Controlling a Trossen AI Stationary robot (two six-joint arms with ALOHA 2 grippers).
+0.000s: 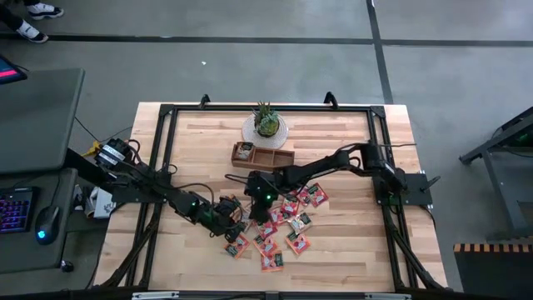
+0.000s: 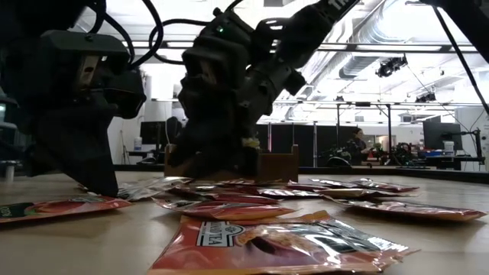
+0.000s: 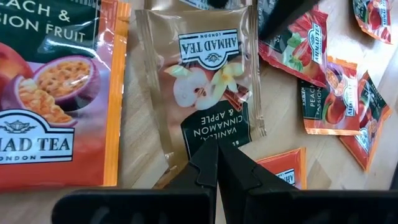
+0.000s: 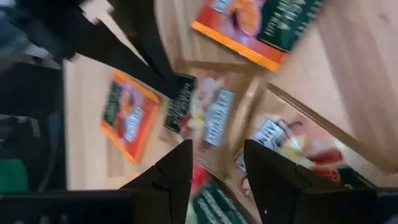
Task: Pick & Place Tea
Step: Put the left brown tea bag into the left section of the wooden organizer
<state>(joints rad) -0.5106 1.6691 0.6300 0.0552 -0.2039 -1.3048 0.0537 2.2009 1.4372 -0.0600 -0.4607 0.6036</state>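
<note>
Okay, high view first: tea sachets (image 1: 283, 229) lie scattered flat on the wooden surface (image 1: 350, 250), bunched near the middle toward the front edge, just in front of the brown tray (image 1: 262, 157). My left gripper (image 1: 236, 225) sits low at the left edge of the pile; my right gripper (image 1: 256, 198) hangs over the pile's back edge, close to the left one. A potted plant (image 1: 266, 123) stands behind the tray.

Low view: sachets (image 2: 283, 241) lie almost paper-flat, edges slightly lifted and crinkled. I judge them very light, thin, floppy and glossy, so slippery; a top-down pinch has little to bite. Best hold looks like a raised edge or corner, sliding a finger under.

Left wrist view: left gripper (image 3: 217, 165) is closed, fingertips (image 3: 202, 168) pressed together right at the edge of a beige vanilla-cinnamon-apple sachet (image 3: 208, 81); I cannot tell whether it pinches the foil or only touches it. An orange sachet (image 3: 53, 93) lies beside it.

Right wrist view: right gripper (image 4: 217, 171) stands partly open, holding nothing, above a pale sachet (image 4: 211, 115) with orange ones around. Picture is smeared; I cannot tell more.
</note>
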